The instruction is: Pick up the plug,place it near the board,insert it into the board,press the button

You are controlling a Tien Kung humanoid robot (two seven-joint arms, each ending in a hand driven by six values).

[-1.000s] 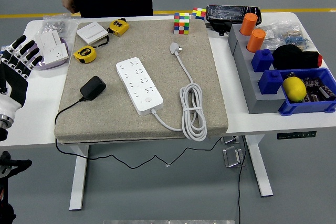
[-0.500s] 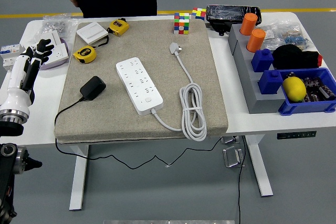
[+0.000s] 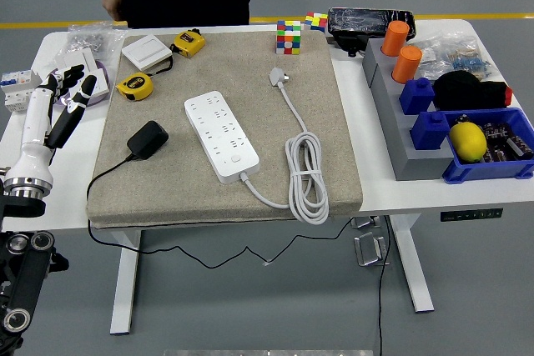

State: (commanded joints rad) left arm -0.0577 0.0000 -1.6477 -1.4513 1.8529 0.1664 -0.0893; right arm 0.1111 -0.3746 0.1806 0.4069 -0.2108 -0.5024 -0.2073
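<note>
Hovering at table's left edge (image 3: 58, 206), left hand (image 3: 58, 106) spread, plug (image 3: 147, 139) well apart.

A coarse, matt beige fabric mat (image 3: 167, 181) covers the smooth white counter (image 3: 417, 193); centre frame, the power strip (image 3: 221, 135) is glossy white plastic.

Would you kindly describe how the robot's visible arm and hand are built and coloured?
The left hand has slim black fingers with pale segments. Behind it come a white forearm, a silver wrist ring, and black jointed parts with round fittings near the frame's corner.
</note>
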